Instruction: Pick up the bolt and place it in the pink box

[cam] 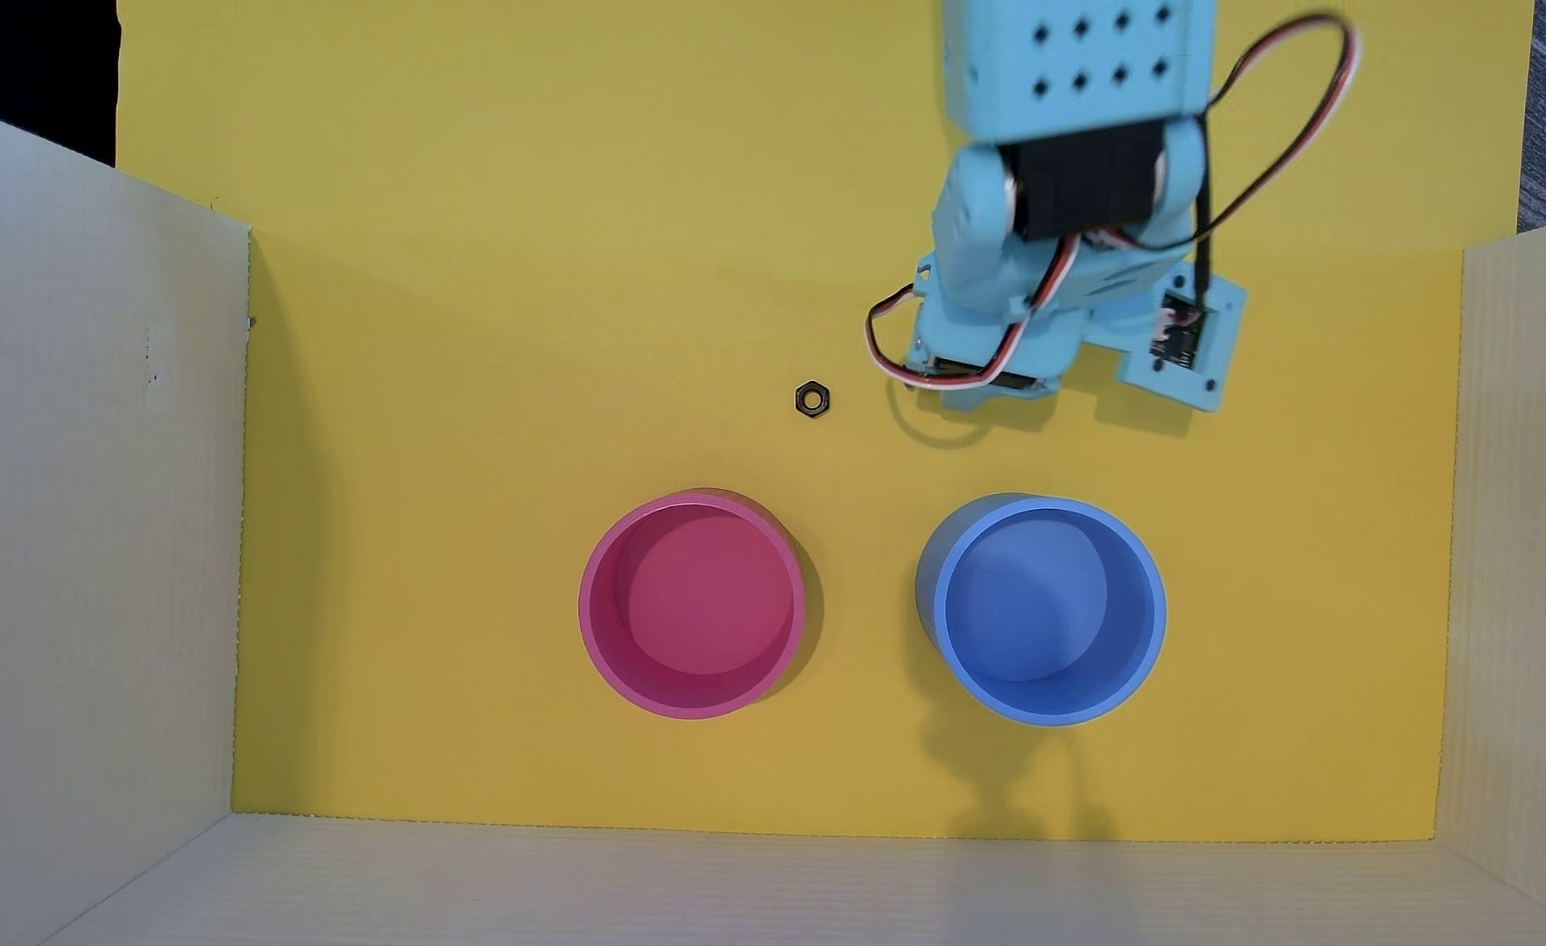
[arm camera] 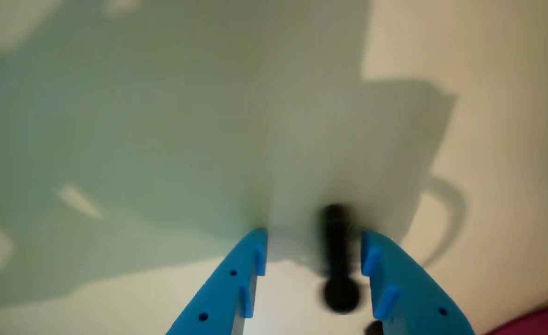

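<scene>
In the wrist view my gripper [arm camera: 312,232] is open and low over the floor. The small black bolt [arm camera: 338,260] lies between the blue fingers [arm camera: 236,279], close to the right one, with a gap to the left one; its rounded head points toward the camera. The picture is blurred. In the overhead view the light-blue arm [cam: 1005,300] covers the fingers and the bolt. The round pink box [cam: 692,605] stands empty, below and left of the arm; a sliver of it shows in the wrist view [arm camera: 534,321].
A black hexagonal nut [cam: 812,399] lies on the yellow floor [cam: 478,364] just left of the arm. A blue round container [cam: 1042,609] stands right of the pink one. Pale cardboard walls [cam: 77,455] close the left, right and near sides.
</scene>
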Available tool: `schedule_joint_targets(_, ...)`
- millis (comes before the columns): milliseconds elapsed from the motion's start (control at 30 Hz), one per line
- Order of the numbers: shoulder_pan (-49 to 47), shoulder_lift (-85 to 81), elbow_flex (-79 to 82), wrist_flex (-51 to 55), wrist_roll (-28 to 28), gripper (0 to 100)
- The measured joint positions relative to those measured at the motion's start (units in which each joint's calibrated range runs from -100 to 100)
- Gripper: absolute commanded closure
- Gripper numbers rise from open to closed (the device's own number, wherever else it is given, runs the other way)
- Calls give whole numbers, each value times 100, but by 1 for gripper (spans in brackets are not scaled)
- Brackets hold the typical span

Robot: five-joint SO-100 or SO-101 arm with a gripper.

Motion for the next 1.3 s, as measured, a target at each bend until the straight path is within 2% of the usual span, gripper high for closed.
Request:
schedule_joint_targets(133,0,331,-387,0,0,99)
schedule_joint_targets(733,0,407,-541,26,15,99)
schedule_joint_targets(933,7,-195,-541,26,15,99)
schedule_joint_targets(1300,1086,-1415,-1018,565,54,99)
